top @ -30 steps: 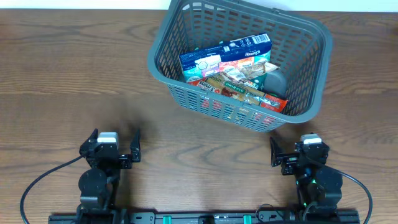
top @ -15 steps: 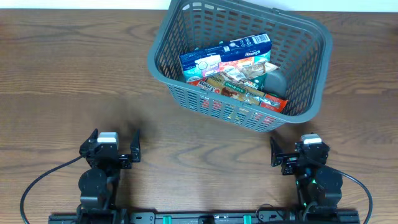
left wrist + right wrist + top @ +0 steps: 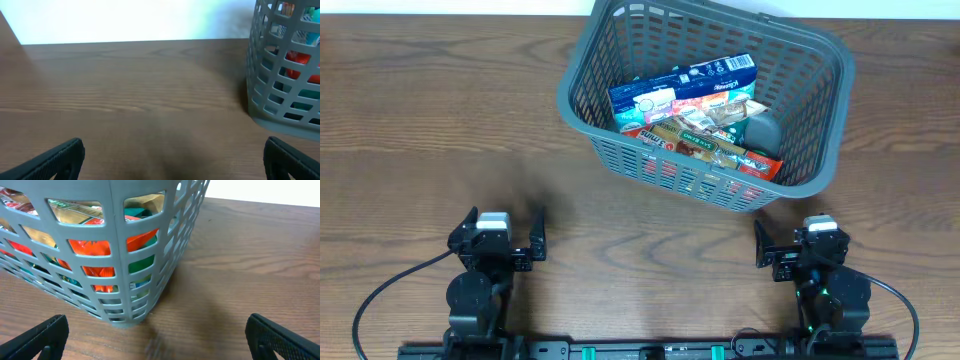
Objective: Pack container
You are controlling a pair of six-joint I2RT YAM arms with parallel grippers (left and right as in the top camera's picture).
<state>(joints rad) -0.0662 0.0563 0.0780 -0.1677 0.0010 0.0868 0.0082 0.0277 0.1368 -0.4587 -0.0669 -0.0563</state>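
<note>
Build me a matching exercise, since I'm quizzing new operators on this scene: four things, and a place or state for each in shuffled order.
1 basket
2 blue packet
3 left gripper
4 right gripper

A open, close before the slotted wall
B grey, standing on the wooden table
C lying in the basket
D open, facing mostly bare wood

Pairs: 1-B, 2-C, 3-D, 4-A
</note>
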